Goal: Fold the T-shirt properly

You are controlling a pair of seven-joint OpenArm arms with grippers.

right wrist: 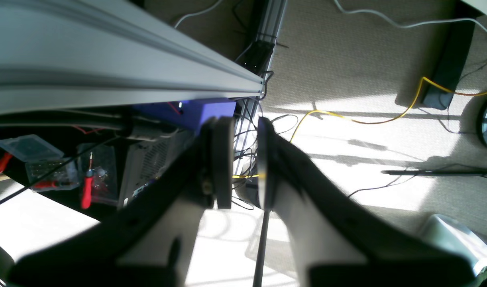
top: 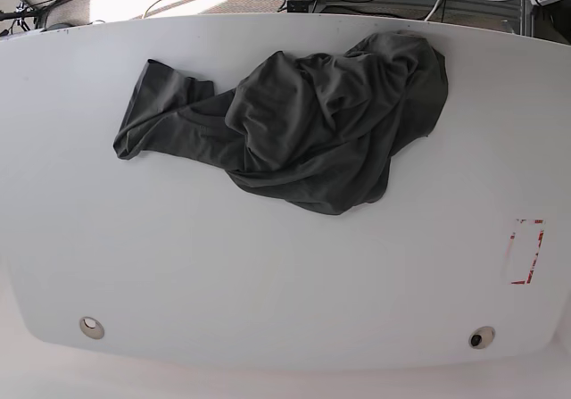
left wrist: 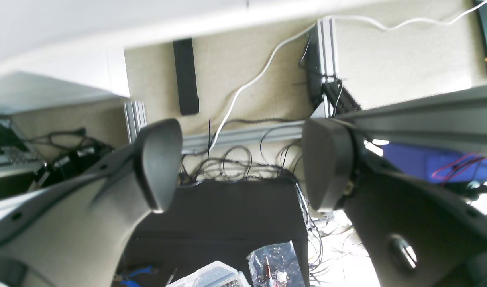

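Left gripper [left wrist: 243, 165]: rounded, matte grey fingertips stand wide apart with nothing between them.
Right gripper [right wrist: 245, 163]: slim, blurred fingers stand close together but a narrow gap shows between them; they hold nothing.
White tabletop [top: 250, 283]: smooth and pale, with rounded corners at the base view's bottom.
Round cable grommets [top: 92, 328]: one near each of those corners.
Red-and-white markings [top: 538, 252]: a broken rectangular outline near the tabletop's right side in the base view.
Charcoal T-shirt [top: 312, 122]: lies bunched on the tabletop, near its far edge; soft, matte cloth in deep rumpled folds, a narrow twisted stretch running to a flatter flap at the base view's left.
Aluminium extrusion [left wrist: 327, 52]: grooved, silvery metal, below at floor level.
Clear plastic case [left wrist: 211, 275]: hard and glossy, on a flat black surface beside a crinkled transparent bag [left wrist: 277, 263].
White cable [left wrist: 253, 79]: smooth, loosely curving over the carpet.
Yellow cable [right wrist: 339, 115]: thin, wavy, across sunlit carpet [right wrist: 339, 67] of coarse texture.
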